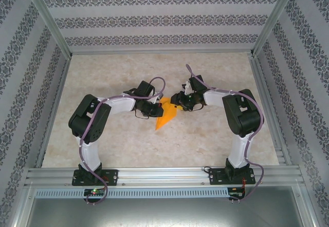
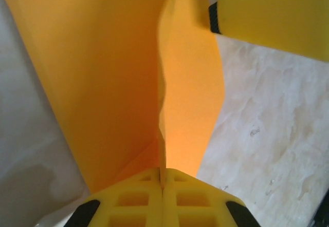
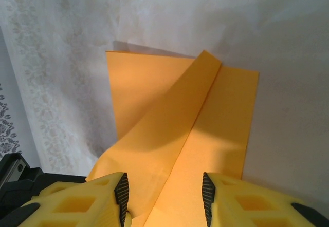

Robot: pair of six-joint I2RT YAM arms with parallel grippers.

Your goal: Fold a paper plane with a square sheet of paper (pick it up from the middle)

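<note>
Top view looks down from behind; wrist views share the paper [image 2: 103, 73] close-up.

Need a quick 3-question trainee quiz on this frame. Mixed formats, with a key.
1. True or false: the left end effector is shut on the orange paper.
2. The right end effector has its jaws: A) shut tight; B) apart, with the paper between them; C) clamped on a cable.
3. Fill in: in the top view, the paper's pointed tip aims toward the ___ edge of the table (near/far, seen from the arms).
Key: 1 true; 2 B; 3 near.
</note>
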